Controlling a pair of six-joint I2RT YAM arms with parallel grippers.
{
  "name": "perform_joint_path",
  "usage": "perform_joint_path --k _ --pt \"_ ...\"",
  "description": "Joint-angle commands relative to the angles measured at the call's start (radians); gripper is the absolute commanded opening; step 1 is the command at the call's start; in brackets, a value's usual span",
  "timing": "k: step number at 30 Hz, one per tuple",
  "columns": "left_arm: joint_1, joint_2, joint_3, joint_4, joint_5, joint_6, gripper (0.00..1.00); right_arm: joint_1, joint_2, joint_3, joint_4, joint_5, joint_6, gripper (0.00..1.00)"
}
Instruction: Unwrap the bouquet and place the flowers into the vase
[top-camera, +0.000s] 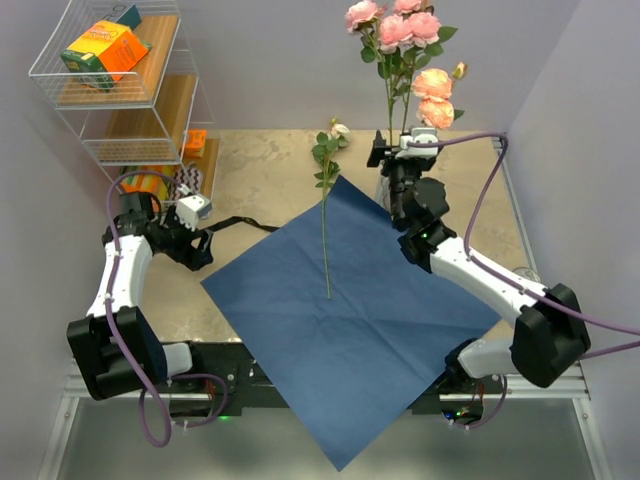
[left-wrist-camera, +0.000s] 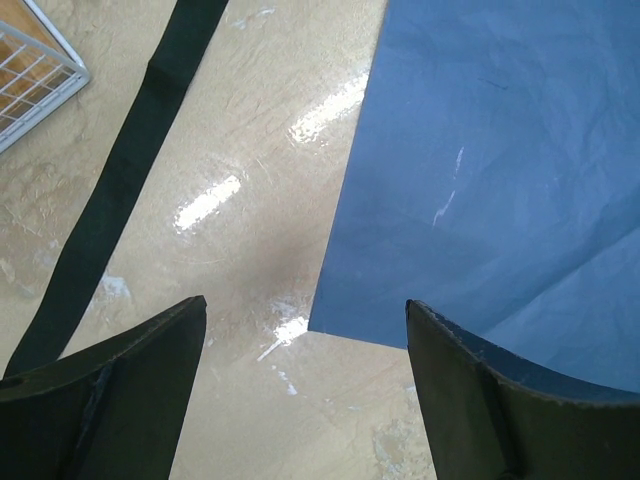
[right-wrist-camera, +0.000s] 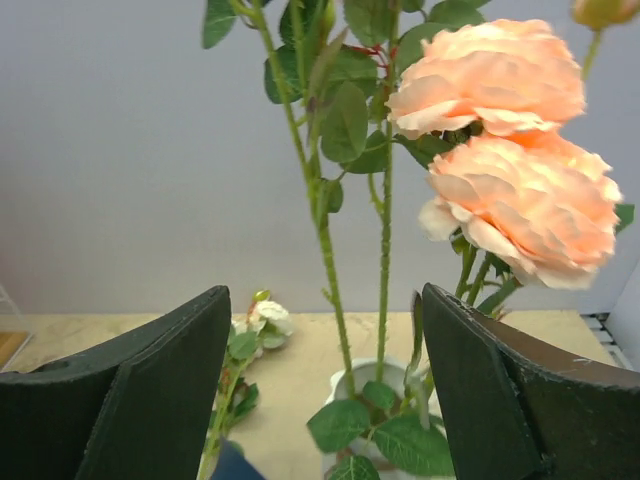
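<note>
Already in vase: tall pink and peach roses on thin green stems stand in the small white ribbed vase, upper right of the top view, where the arm mostly hides the vase.
Left to place: one cream-headed rose lies flat on the spread blue paper sheet, mid-frame.
Right gripper: jaws wide apart, with the stems between them touching neither finger.
Left gripper: fingers spread, holding nothing, above the paper's left corner and beside the thin black ribbon.
Risk one: as the gripper backs out, a finger could catch leaves and tip the narrow, top-heavy vase.
Risk two: pinching the flat-lying stem may gather paper with it.
</note>
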Motion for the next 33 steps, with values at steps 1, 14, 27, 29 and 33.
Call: perform_joint_path --k 1,14,27,29,33 --pt "0.012 -0.038 0.015 -0.005 0.037 0.019 0.85 0.094 -0.067 -0.009 -0.101 0.097 0.033 0.82" --pt "0.012 -0.075 -0.015 -0.002 0.048 0.022 0.86 0.277 0.235 0.243 -0.657 0.114 0.212 0.81" --pt "0.015 -0.081 -0.017 -0.007 0.032 0.036 0.87 0.194 0.784 0.833 -1.086 -0.027 0.43 0.74" --pt "0.015 -0.081 -0.017 -0.007 0.034 0.037 0.87 0.185 0.828 0.902 -1.121 -0.022 0.436 0.73" --pt "0.019 -0.077 -0.018 -0.002 0.031 0.042 0.87 0.158 0.903 0.968 -1.144 -0.033 0.453 0.73"
